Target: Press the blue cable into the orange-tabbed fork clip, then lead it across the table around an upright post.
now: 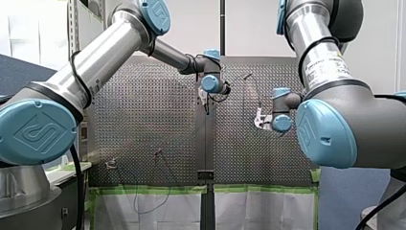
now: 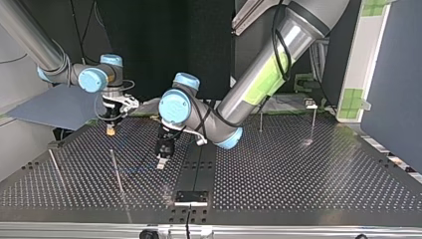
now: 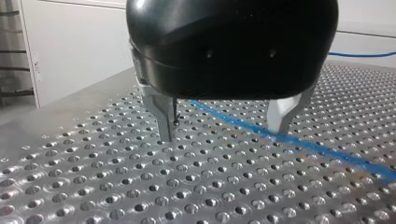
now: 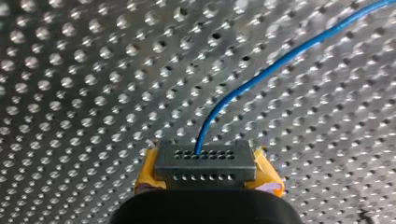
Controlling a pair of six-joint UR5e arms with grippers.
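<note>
Front view. Two arms are counted over one perforated tabletop [image 1: 143,120]. My left arm comes in from the left, and my left gripper [image 1: 207,104] hangs near the middle seam of the tabletop. My right arm comes in from the right, and my right gripper [image 1: 261,120] is to the right of the seam, apart from the other. The state of the fingers cannot be told from here.

Top view. The sides are crossed. My right gripper [image 2: 110,130], showing yellow at its tip, points down at the far left of the tabletop [image 2: 298,174]. My left gripper [image 2: 160,162] points down just left of the middle, nearer the camera. Four thin upright posts [image 2: 117,172] are counted: two at the near left and two at the far right.

Left wrist view. Two metal fingers [image 3: 161,116] of my left gripper [image 3: 222,127] are spread wide, tips close above the tabletop. One blue cable [image 3: 261,133] lies on the tabletop and runs between them. Neither finger touches it, so this gripper is released.

Right wrist view. My right gripper [image 4: 205,164] shows two yellow pads [image 4: 145,176] clenched around a grey tip block. The one blue cable [image 4: 243,88] comes out of that block, so the fingers are grasping it. From there the cable arcs away over the tabletop towards the far right.
</note>
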